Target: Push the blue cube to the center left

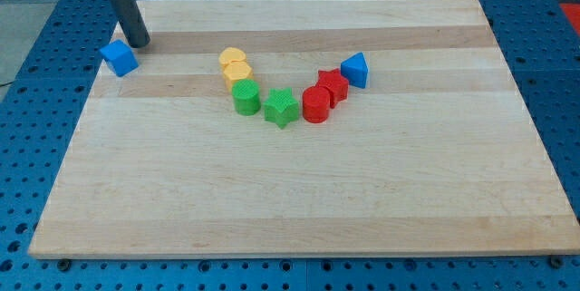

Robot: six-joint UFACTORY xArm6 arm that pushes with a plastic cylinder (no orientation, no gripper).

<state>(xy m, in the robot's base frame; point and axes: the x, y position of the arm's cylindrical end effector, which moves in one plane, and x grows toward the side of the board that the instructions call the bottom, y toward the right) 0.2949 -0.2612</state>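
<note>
- Nearest the camera: bare wooden worktop (299, 200); closest blocks are the green star (282, 107), green cylinder (245, 97) and red cylinder (316, 105).
- Blue cube (119, 57): far left corner, apart from the cluster. Judged light, rigid and free-sliding; liable to rotate if pushed off-centre.
- Contact: my tip (136, 43), a plain rod with nothing to open or close, sits just beside the cube's far right side; pushing that face squarely would drive it nearer.
- Hidden: upper rod cropped; tip-to-cube contact uncertain.
</note>
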